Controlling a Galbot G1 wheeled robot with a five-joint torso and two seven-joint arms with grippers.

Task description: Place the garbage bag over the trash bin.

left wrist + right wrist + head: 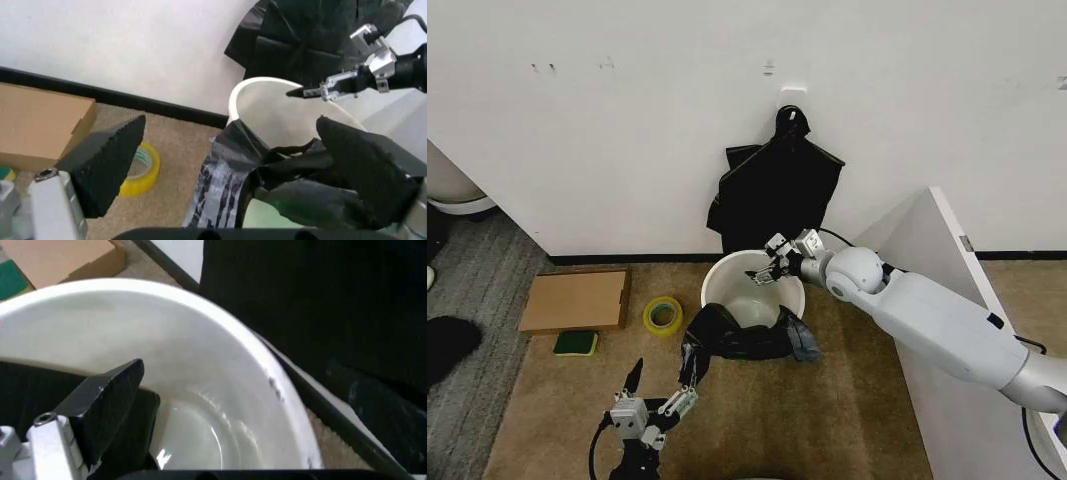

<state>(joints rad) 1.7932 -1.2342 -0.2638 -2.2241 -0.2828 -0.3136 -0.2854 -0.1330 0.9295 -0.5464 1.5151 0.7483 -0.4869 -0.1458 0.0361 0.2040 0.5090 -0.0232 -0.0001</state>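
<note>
The trash bin (753, 292) is a cream-white bucket standing on the carpet by the wall. The garbage bag (747, 338), glossy black and crumpled, hangs over the bin's near rim and spills onto the floor. My left gripper (663, 372) is raised in front of the bin, open. One of its fingers (360, 165) touches a raised fold of the garbage bag (227, 185). My right gripper (765, 260) hovers open over the bin's far rim, holding nothing; its finger (100, 400) hangs above the bin's inside (220, 365).
A black bundle (772, 190) hangs on the wall right behind the bin. A yellow tape roll (663, 315), flat cardboard (577, 300) and a green sponge (575, 343) lie to the left. A white partition (947, 300) stands close on the right.
</note>
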